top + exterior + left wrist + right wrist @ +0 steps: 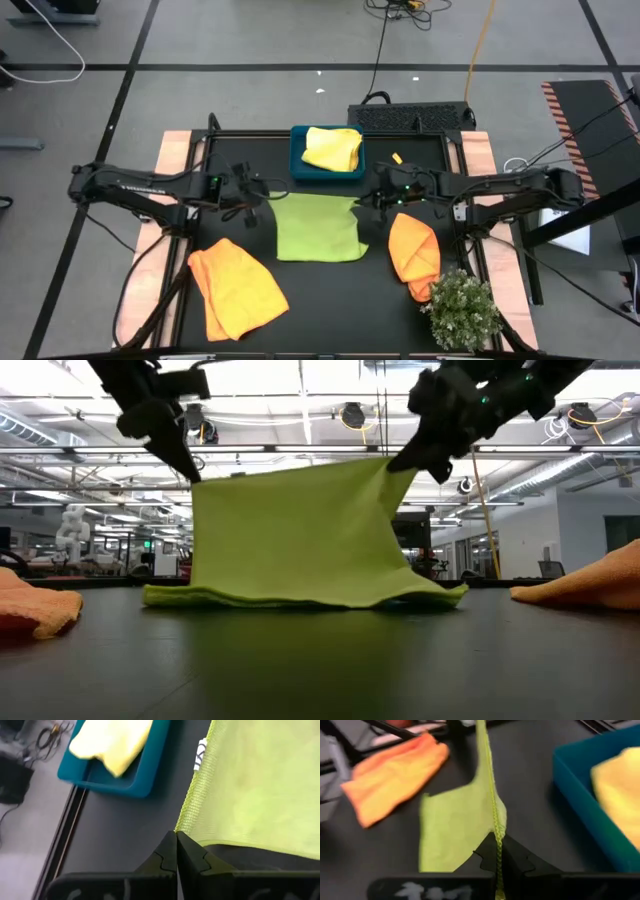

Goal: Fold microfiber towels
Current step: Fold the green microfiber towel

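Left pincer (262, 197) and right pincer (362, 200) each pinch a far corner of the lime green microfiber towel (318, 227), lifted mid-counter (330, 300). Four cloths show: two orange microfiber towels (238, 288) (413, 254) flanking it, one pale yellow microfiber towel (333, 148) in the teal rectangular tray (298, 168). The low view reveals the raised edge; overhead alone shows one bushy green plant (462, 310).

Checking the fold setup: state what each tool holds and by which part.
Both hold the lime green towel. The left tool is shut on one corner of its lifted edge, the right tool on the other corner; the towel's opposite edge lies on the table.
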Robot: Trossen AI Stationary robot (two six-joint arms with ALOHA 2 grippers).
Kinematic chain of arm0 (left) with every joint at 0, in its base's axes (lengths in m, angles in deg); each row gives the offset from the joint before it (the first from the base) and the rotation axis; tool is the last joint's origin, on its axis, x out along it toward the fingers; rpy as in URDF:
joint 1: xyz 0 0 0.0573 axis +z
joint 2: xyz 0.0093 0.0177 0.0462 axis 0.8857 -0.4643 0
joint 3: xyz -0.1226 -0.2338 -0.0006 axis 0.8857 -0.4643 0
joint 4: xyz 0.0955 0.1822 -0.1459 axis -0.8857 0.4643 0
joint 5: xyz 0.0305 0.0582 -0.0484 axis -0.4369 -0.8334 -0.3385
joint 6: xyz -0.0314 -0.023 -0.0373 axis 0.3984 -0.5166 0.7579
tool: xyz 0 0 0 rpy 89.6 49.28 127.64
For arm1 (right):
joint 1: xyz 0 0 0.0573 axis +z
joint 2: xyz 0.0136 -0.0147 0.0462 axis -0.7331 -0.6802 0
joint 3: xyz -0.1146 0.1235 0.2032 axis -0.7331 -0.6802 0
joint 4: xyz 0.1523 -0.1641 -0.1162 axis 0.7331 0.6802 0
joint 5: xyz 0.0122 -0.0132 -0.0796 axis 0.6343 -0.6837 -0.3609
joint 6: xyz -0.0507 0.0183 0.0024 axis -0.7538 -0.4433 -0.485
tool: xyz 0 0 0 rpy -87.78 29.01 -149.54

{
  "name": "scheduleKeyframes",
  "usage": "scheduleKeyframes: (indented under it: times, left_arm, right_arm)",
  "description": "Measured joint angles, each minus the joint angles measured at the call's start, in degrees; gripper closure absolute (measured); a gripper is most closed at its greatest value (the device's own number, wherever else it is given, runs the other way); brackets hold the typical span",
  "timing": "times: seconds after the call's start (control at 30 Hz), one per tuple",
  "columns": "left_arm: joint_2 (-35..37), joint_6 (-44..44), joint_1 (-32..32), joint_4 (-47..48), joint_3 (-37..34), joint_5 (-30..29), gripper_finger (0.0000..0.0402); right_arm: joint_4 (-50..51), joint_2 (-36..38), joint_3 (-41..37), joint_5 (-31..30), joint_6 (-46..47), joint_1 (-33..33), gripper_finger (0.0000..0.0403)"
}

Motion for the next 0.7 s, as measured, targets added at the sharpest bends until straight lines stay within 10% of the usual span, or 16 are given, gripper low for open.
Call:
scheduleKeyframes:
  times: [0.7]
  left_arm:
    - [9.6, 5.8, -17.1, -9.3, 2.4, 5.7, 0.0402]
  right_arm:
    - [-6.3, 7.6, 0.0, 13.4, 7.7, 8.9, 0.0403]
